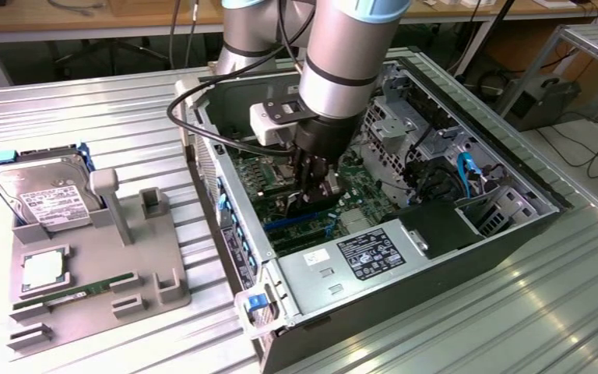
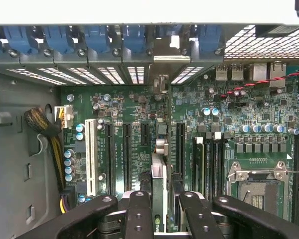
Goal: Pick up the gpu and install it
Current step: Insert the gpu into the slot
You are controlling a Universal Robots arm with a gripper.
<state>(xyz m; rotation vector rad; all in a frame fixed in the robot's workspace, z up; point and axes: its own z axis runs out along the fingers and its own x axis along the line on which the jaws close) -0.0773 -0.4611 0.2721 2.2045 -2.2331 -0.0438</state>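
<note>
Gripper clenched on the gpu, which is held edge-on between the fingers, low inside the open case and just over the motherboard slots. Install step; cannot tell if seated. Judgement: needs the card edge square to its slot, then a straight press.

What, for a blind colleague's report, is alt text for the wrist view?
The gripper holds the gpu edge-on over the black expansion slots of the green motherboard, inside a computer case. A processor socket sits nearby.
</note>
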